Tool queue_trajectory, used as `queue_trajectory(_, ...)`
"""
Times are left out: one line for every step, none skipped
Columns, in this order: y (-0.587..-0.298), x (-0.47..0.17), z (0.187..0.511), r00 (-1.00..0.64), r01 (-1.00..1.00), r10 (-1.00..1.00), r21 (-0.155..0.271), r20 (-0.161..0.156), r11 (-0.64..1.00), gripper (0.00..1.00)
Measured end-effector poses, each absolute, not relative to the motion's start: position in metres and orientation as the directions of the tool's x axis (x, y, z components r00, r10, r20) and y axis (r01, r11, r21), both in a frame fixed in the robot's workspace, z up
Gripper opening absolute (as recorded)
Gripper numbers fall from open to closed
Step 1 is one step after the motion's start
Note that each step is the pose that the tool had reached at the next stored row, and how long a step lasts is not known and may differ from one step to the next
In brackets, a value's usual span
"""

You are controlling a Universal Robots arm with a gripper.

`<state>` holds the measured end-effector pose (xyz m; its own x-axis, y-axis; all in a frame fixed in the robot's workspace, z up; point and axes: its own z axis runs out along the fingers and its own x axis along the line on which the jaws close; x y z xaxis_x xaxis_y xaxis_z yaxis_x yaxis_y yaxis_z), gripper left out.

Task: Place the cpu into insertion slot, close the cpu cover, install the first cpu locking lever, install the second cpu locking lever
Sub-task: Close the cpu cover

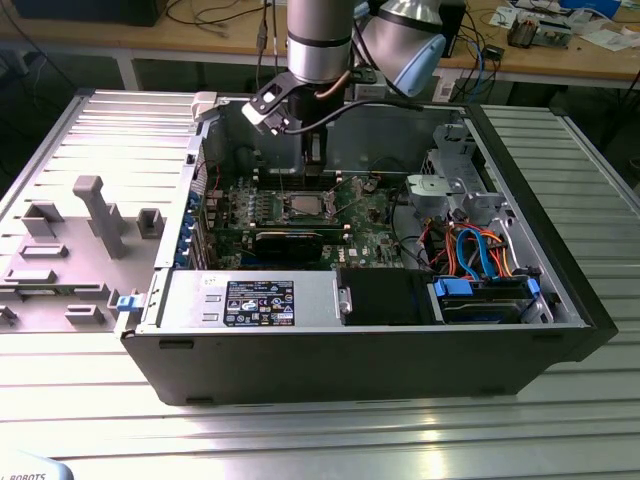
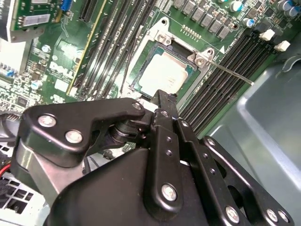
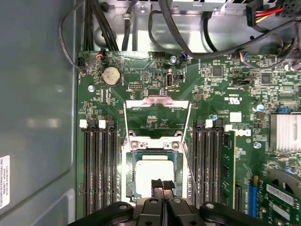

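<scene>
The cpu [image 3: 153,173] lies flat in the insertion slot [image 3: 127,175] on the green board, its silvery top facing up; it also shows in the second wrist view [image 2: 162,75] and the exterior view [image 1: 303,206]. The cpu cover [image 3: 157,100] is swung open, its thin silver frame standing beyond the socket's hinge side. A thin wire locking lever [image 2: 230,74] sticks out loose beside the socket, and its rod [image 3: 189,169] runs along the socket edge. My gripper [image 3: 162,184] hovers just above the chip's near edge, its black fingertips [image 3: 156,184] pressed together with nothing held.
Long black memory slots [image 3: 99,169] flank the socket on both sides. The open computer case [image 1: 560,300] walls in the board, with a grey metal wall [image 3: 37,117] close to one side. Cable bundles [image 3: 197,42] and a drive cage [image 1: 450,190] sit beyond.
</scene>
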<state>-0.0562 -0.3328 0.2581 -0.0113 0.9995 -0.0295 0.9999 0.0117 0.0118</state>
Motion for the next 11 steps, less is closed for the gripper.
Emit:
queue_trajectory(-0.333,-0.056,0.262,-0.011,1.000,0.999,0.012,-0.033,0.012,0.11)
queue_trajectory(-0.333,-0.056,0.265,-0.011,1.000,0.999,0.012,-0.035,0.012,0.11)
queue_trajectory(-0.333,-0.056,0.267,-0.011,1.000,0.999,0.012,-0.037,0.012,0.11)
queue_trajectory(-0.333,-0.056,0.269,-0.011,1.000,0.999,0.012,-0.038,0.012,0.11)
queue_trajectory(-0.333,-0.056,0.271,-0.011,1.000,0.999,0.012,-0.040,0.012,0.11)
queue_trajectory(-0.333,-0.056,0.273,-0.011,1.000,0.999,0.012,-0.041,0.012,0.11)
queue_trajectory(-0.333,-0.056,0.274,-0.011,1.000,0.999,0.012,-0.042,0.012,0.11)
queue_trajectory(-0.333,-0.056,0.275,-0.011,1.000,0.999,0.012,-0.043,0.012,0.11)
queue_trajectory(-0.333,-0.056,0.277,-0.011,1.000,0.999,0.012,-0.044,0.012,0.11)
queue_trajectory(-0.333,-0.056,0.278,-0.011,1.000,0.999,0.012,-0.045,0.012,0.11)
queue_trajectory(-0.333,-0.056,0.278,-0.011,1.000,0.999,0.012,-0.044,0.012,0.11)
